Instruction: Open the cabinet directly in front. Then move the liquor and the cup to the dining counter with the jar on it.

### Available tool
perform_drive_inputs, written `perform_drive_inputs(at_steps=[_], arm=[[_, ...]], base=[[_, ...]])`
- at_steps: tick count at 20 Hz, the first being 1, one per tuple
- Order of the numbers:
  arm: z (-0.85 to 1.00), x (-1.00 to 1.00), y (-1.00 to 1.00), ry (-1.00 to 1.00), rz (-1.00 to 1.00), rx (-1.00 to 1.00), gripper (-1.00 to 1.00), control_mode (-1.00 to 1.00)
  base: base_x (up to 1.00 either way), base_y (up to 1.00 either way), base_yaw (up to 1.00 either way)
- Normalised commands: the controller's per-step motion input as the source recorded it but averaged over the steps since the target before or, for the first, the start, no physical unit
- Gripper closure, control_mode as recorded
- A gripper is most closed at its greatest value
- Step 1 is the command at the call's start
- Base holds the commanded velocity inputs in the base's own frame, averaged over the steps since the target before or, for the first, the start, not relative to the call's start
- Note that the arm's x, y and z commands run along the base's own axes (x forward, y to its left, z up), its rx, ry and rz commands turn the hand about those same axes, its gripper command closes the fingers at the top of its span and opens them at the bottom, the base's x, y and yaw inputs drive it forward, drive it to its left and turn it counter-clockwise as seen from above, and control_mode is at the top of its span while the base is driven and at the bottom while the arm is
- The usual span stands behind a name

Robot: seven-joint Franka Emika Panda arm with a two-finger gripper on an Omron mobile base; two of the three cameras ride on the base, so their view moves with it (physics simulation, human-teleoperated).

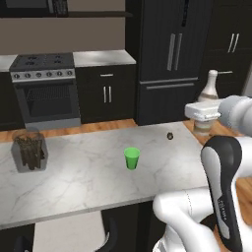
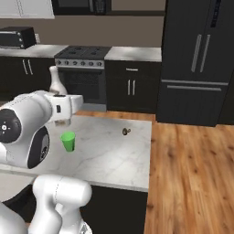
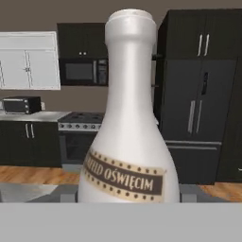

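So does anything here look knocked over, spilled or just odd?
Nothing is spilled or tipped. The green cup and the jar of brown sticks stand upright on the marble counter, and the bottle is held upright in the gripper above it. The one odd bit is a small dark object lying loose on the counter; I can't tell what it is.

Glossy veined marble dining counter (image 1: 88, 182), smooth satin-finish liquor (image 3: 128, 137) bottle

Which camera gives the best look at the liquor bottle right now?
The hand view: the liquor bottle stands close up and upright, its label readable. The left base view shows its neck and shoulder behind the robot's hand; the right base view shows its neck and shoulder above the hand and its base below.
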Motion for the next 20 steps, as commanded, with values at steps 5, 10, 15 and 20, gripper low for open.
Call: perform_drive_inputs(at_steps=[5, 10, 15, 20], arm=[[-0.50, 0.00, -0.02, 0.11, 0.16, 0.00, 1.00, -1.00], [-0.44, 0.03, 0.00, 0.05, 0.12, 0.00, 1.00, -1.00], [-0.47, 0.13, 0.00, 0.04, 0.13, 0.00, 1.00, -1.00], [-0.36, 0.50, 0.00, 0.00, 0.08, 0.00, 1.00, -1.00]], base=[[0.00, 0.00, 0.00], [0.00, 0.00, 0.00], [0.00, 0.00, 0.00], [0.00, 0.00, 0.00]])
